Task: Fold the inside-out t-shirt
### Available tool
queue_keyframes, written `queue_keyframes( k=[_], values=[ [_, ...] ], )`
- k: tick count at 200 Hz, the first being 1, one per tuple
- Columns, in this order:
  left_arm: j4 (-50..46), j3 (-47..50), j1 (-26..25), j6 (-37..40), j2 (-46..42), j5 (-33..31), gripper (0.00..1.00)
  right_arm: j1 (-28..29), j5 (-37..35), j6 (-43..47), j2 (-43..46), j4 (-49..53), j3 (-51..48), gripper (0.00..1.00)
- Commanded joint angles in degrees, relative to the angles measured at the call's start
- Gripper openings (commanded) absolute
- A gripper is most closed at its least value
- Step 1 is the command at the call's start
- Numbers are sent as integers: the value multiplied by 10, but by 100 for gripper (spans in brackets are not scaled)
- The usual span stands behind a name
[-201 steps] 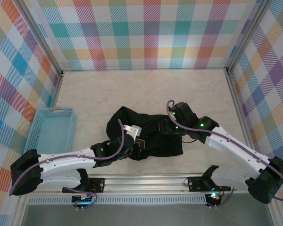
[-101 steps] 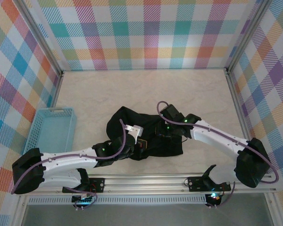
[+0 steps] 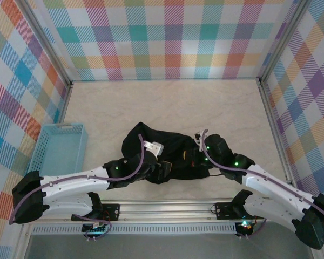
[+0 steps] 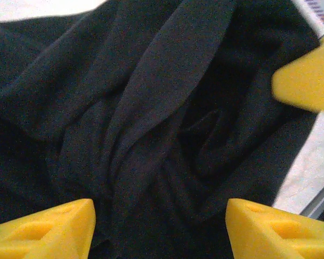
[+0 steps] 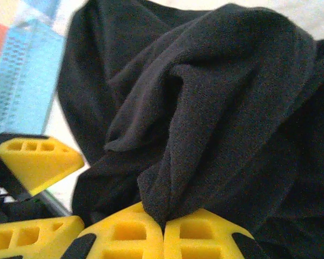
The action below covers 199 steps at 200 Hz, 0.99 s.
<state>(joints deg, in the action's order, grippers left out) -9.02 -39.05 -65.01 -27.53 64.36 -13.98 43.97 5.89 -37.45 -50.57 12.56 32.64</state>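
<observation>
Shifted the right claw [image 3: 197, 157] slightly down the overhead frame, still in the middle of the heap. Came away with cloth: clenched now on a raised ridge of the black t-shirt [image 3: 167, 144], with both yellow fingertips [image 5: 132, 237] pressed together at the bottom of the right wrist view and the fold rising straight out from between them. Kept the left claw [image 3: 163, 168] in place over the same second, on the lower edge of the heap. Released and spread wide there, with a yellow finger [image 4: 48, 229] in each lower corner of the left wrist view, dark creases between, nothing pinched. Just beside the right one too, close enough to show as a yellow wedge at the upper right of that view.

As for the shirt itself: much where it was, crumpled low in the centre of the bench [image 3: 151, 102], well apart from the blue basket [image 3: 59, 154] at the left. No flat panel, no straight edge, no fold laid. Probably means a first hold for drawing the fabric out, so early in the job; likely needs a second grip from the left before any spreading
</observation>
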Motion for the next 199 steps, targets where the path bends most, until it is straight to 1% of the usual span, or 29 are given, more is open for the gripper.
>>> queue_keyframes(
  k=[1, 15, 38, 44, 61, 87, 102, 109, 123, 129, 141, 157, 174, 182, 191, 199],
  values=[
    [-28, -39, -5, 27, 9, 15, 65, 5, 48, 35, 26, -76, -30, 0],
    [-26, -48, -6, 32, 23, 15, 63, 5, 48, 43, 37, -75, -37, 0],
    [-31, -61, -5, 38, 54, 3, 55, 7, 45, 48, 53, -74, -44, 0],
    [-33, -65, -6, 38, 62, 1, 52, 7, 44, 49, 55, -72, -45, 0],
    [-32, -76, -6, 39, 82, 9, 47, 7, 40, 54, 55, -67, -49, 0],
    [-48, -96, -6, 34, 119, -21, 40, 10, 51, 58, 44, -72, -54, 0],
    [-64, -106, -6, 28, 134, -54, 40, 11, 49, 61, 43, -73, -56, 0],
    [-64, -109, -6, 29, 140, -64, 41, 11, 46, 63, 44, -72, -57, 0],
    [-65, -111, -6, 30, 149, -71, 45, 11, 45, 67, 49, -70, -62, 0],
    [-82, -114, -6, 30, 154, -74, 45, 11, 45, 69, 51, -70, -65, 0],
    [-86, -118, -6, 33, 167, -74, 45, 12, 42, 70, 54, -67, -70, 0],
    [-82, -122, -5, 36, 185, -63, 38, 12, 34, 67, 55, -64, -78, 0],
    [-74, -117, -6, 40, 195, -36, 32, 12, 11, 55, 50, -53, -82, 0],
    [-49, -116, -6, 42, 199, -22, 29, 12, 1, 51, 48, -48, -82, 0],
    [-48, -116, -5, 41, 203, -16, 24, 12, -13, 45, 45, -42, -80, 0],
    [-52, -117, -6, 38, 208, -23, 18, 12, -22, 41, 44, -43, -80, 0]
  ],
)
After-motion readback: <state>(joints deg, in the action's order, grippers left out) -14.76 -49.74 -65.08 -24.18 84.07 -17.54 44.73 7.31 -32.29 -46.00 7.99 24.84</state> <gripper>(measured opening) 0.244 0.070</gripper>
